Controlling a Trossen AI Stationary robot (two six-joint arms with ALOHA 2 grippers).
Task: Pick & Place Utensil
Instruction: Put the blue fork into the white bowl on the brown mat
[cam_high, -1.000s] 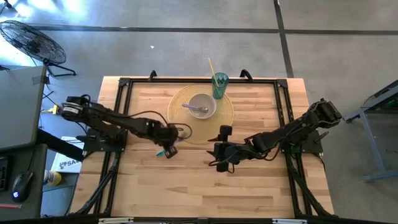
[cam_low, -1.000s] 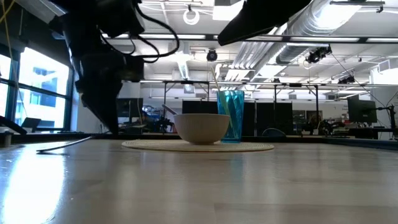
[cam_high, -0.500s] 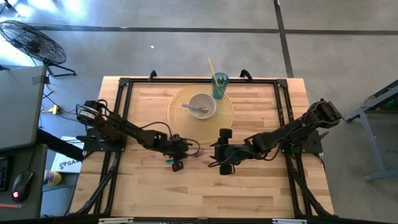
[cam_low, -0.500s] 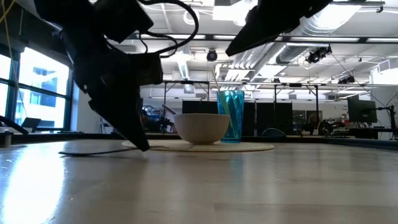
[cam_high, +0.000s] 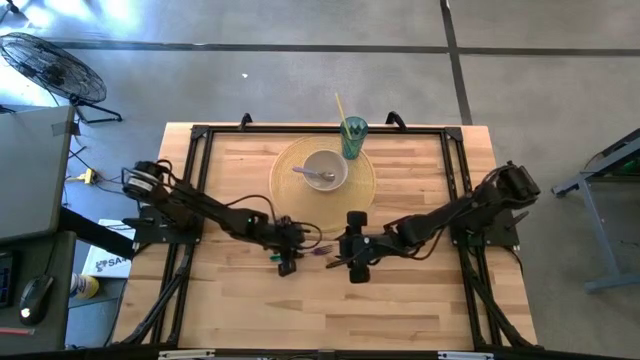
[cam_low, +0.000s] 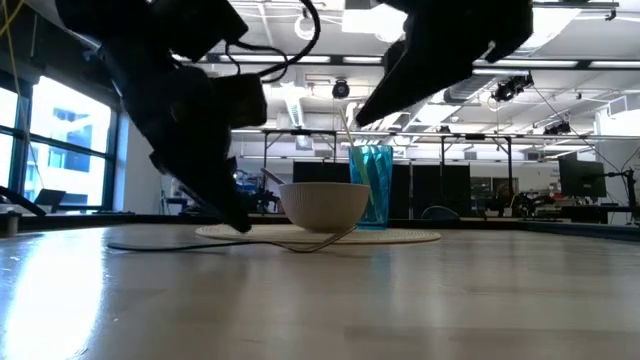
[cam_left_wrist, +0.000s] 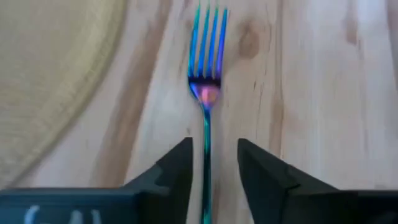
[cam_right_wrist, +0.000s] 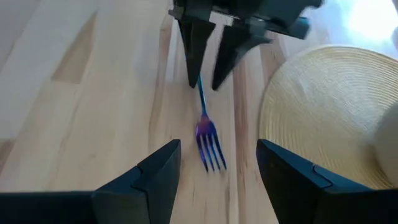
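Two grippers face each other over one utensil. Left gripper (cam_high: 290, 262) sits low at the table, fingers (cam_left_wrist: 177, 171) narrowly parted and straddling the handle of the iridescent blue-purple metal fork (cam_left_wrist: 206, 93); whether the pads actually touch the handle, cannot tell. Fork lies flat on the light wooden table (cam_high: 230, 310), tines toward the right arm, just beside the edge of the round woven straw placemat (cam_high: 365, 185). Right gripper (cam_high: 352, 265) hangs near the tine end, fingers (cam_right_wrist: 155, 177) half open, holding nothing.

Change over the last second: left arm swung from beside the placemat to the table's middle, fork now visible ahead of it (in the low view it appears as a thin curved line on the wood); right arm closed in toward the fork.

Judgement: looks like a grasp or handover setup, fork not lifted yet. White bowl (cam_high: 325, 170) with a utensil in it and teal cup (cam_high: 353, 137) wait on the placemat, likely destinations.
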